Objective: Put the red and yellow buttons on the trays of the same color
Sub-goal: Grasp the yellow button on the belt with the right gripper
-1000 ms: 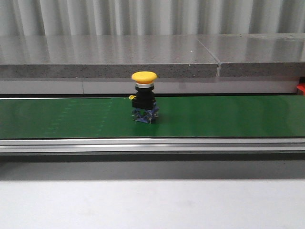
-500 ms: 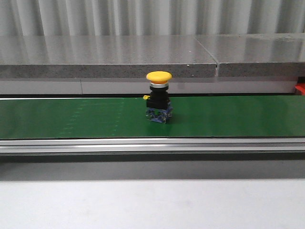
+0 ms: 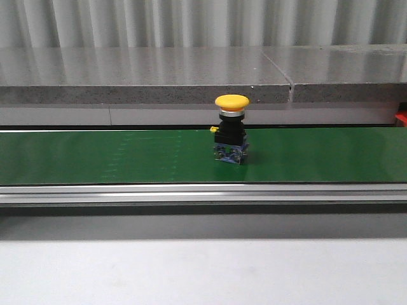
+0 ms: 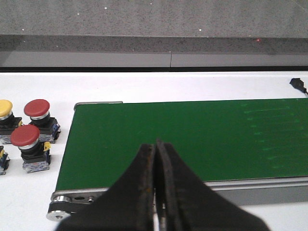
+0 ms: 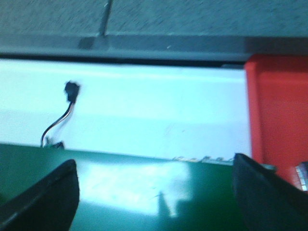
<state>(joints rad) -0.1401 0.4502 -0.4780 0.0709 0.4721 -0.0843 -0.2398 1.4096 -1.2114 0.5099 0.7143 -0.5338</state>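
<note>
A yellow button [image 3: 231, 128] on a black and blue base stands upright on the green conveyor belt [image 3: 95, 155], a little right of centre in the front view. My left gripper [image 4: 156, 147] is shut and empty over the belt's near edge [image 4: 144, 185]. Two red buttons [image 4: 37, 109] [image 4: 25, 137] and one yellow button [image 4: 5, 108] stand on the white table beside the belt's end. My right gripper [image 5: 154, 192] is open and empty above the belt [image 5: 134, 202], with a red tray [image 5: 279, 115] beside it. No yellow tray is in view.
A grey stone ledge [image 3: 146, 76] runs behind the belt. A metal rail [image 3: 203, 194] edges the belt's front. A small black connector on a wire [image 5: 71, 91] lies on the white surface beyond the belt. A bit of red [image 3: 401, 119] shows at the far right.
The yellow button has travelled to the right along the belt, from left of centre to right of centre. No gripper shows in the front view.
</note>
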